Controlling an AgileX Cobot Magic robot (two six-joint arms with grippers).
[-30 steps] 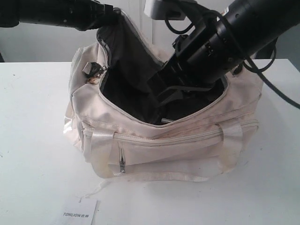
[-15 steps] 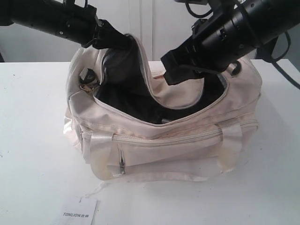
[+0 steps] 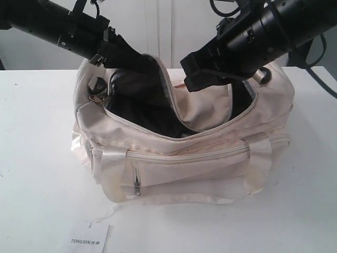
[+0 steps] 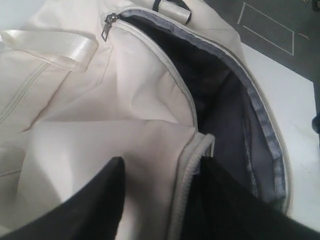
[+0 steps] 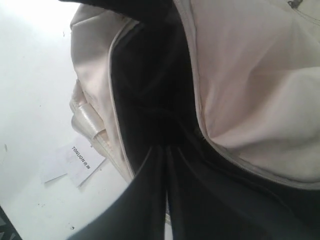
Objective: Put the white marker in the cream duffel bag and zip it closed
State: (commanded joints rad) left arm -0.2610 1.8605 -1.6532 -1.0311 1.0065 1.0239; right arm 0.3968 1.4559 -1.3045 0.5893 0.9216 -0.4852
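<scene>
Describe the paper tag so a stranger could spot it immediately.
Start at the cream duffel bag in the middle of the white table. On the table, apart from the bag's left end, lies the paper tag. It is the only flat white card, printed TONLION in dark letters.

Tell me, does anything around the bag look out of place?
A loose TONLION paper tag lies alone on the white table before the cream duffel bag. The bag's top flap droops into the open mouth.
</scene>
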